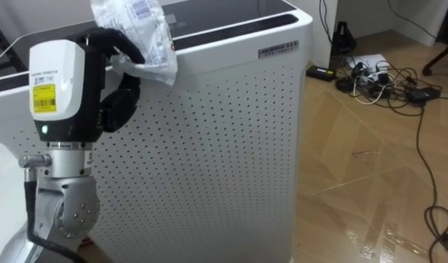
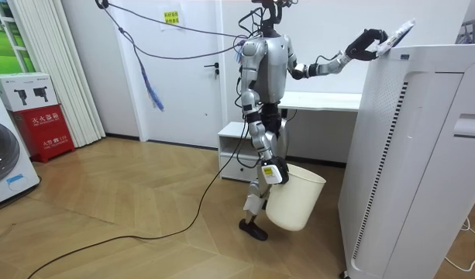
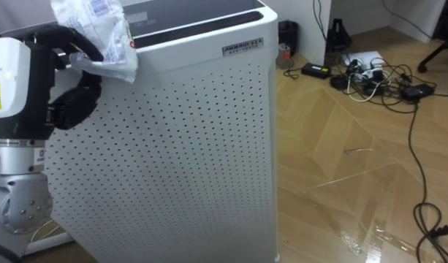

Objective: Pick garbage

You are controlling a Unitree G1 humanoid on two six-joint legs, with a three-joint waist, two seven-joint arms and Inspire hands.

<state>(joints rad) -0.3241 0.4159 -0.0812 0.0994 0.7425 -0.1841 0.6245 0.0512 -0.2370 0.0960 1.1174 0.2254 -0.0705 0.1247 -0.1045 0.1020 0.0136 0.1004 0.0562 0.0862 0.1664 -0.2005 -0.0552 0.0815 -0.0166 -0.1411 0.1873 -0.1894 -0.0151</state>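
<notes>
Wrapper direction: the wrapper (image 1: 139, 33) is standing roughly upright, its long axis running up past the eye views' top edge. One loose corner is pointing down to the right. In the room view it is slanting up toward the room view's right.
Wrapper look: crumpled clear and whitish plastic, carrying patches of blue print.
Wrapper place: it is hanging just above the near top edge of the air purifier (image 1: 209, 146), close to that edge's middle, off the surface.
Left hand: the left hand (image 1: 121, 102) is reaching up, its dark fingers (image 1: 128, 45) curling round the wrapper's lower part and gripping it.
Right hand: the right hand (image 2: 273, 169) is hanging low beside the leg at the rim of a white bucket (image 2: 295, 200), which is tilting mouth-up. I cannot tell how its fingers are sitting.
Robot: standing on the wooden floor (image 1: 370, 183) beside the air purifier, with a white bench (image 2: 322, 101) behind it.
Around: a tangle of cables (image 1: 377, 77) is lying on the floor past the purifier's far corner, well apart from the wrapper.
In the way: the purifier's tall perforated side is standing directly before the raised arm.
</notes>
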